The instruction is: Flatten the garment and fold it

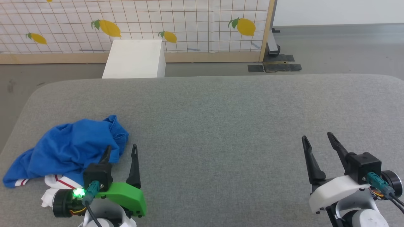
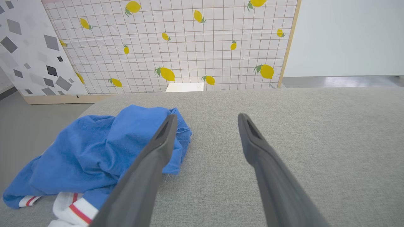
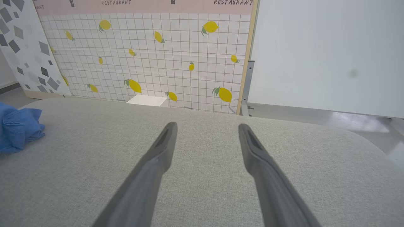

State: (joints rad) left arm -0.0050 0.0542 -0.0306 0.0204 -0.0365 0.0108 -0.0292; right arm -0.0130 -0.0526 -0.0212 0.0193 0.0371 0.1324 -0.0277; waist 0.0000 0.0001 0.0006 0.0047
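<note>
The garment (image 1: 68, 148) lies crumpled in a heap at the near left of the grey padded table (image 1: 221, 126), bright blue with a white sleeve and red-and-white trim showing at its near edge. My left gripper (image 1: 121, 149) stands open just to the right of the heap, its left finger over the cloth's edge, holding nothing. The left wrist view shows the garment (image 2: 91, 154) left of the gripper (image 2: 206, 118). My right gripper (image 1: 317, 138) is open at the near right, far from the cloth; its wrist view shows the gripper (image 3: 206, 127) and a blue corner of the garment (image 3: 17, 129).
A white box (image 1: 135, 58) stands on the floor beyond the table's far edge. Behind it is a partition with a lemon-and-grid pattern (image 1: 189, 22), and its metal foot (image 1: 273, 47) rests on the grey floor at the back right.
</note>
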